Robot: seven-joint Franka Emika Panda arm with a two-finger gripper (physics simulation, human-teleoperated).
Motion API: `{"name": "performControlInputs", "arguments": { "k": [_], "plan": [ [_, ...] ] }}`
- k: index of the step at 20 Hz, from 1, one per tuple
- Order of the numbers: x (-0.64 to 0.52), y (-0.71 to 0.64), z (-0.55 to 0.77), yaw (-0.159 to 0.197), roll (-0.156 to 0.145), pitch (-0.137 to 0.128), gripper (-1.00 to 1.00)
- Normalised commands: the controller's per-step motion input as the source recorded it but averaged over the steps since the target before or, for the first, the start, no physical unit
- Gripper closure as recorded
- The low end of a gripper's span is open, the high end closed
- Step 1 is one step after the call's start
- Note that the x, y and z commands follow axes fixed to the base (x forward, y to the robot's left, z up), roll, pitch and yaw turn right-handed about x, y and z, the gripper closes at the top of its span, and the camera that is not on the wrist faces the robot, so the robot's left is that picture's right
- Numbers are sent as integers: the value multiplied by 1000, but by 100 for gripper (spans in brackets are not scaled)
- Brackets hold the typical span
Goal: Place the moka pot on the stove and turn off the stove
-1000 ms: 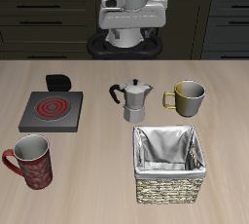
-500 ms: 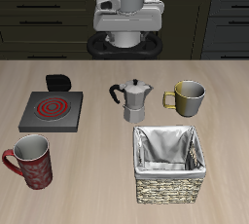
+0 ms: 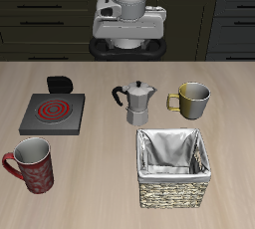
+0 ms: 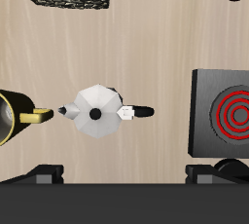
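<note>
Moka pot (image 3: 136, 102): one, silver and faceted, upright on the bench (image 3: 100, 178) about mid-depth, dark handle pointing toward the stove; the wrist view (image 4: 97, 113) shows it from above, lid knob in the middle.
Stove (image 3: 53, 113): one, a dark square hotplate with its spiral coil glowing red; nothing stands on it, and in the wrist view (image 4: 225, 113) its top is likewise bare.
Knob (image 3: 60, 83): one, black, at the stove's back edge.
Mugs: two. The olive-metal mug (image 3: 191, 98) stands just beside the moka pot, apart from it, on the side away from the stove; the red mug (image 3: 31, 165) stands near the front edge, in front of the stove.
Basket (image 3: 176, 166): one, woven with a pale lining, in front of the pot and olive-metal mug.
Open room: a bare strip of bench between moka pot and stove; another wide bare stretch between the red mug and the basket.
Gripper (image 3: 129, 46): high at the back of the bench, well clear of everything.
Jaws: two dark fingertips (image 4: 47, 172) show set wide apart, holding nothing.
</note>
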Motion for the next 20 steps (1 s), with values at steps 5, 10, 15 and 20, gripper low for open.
{"name": "performControlInputs", "arguments": {
  "k": [5,10,15,20],
  "plan": [
    [0,0,0,0,0,0,-100],
    [113,84,-362,-20,3,-30,-100],
    [-223,222,-153,-10,-7,-97,-100],
    [-73,72,-70,-6,2,-35,-100]
  ]
}}
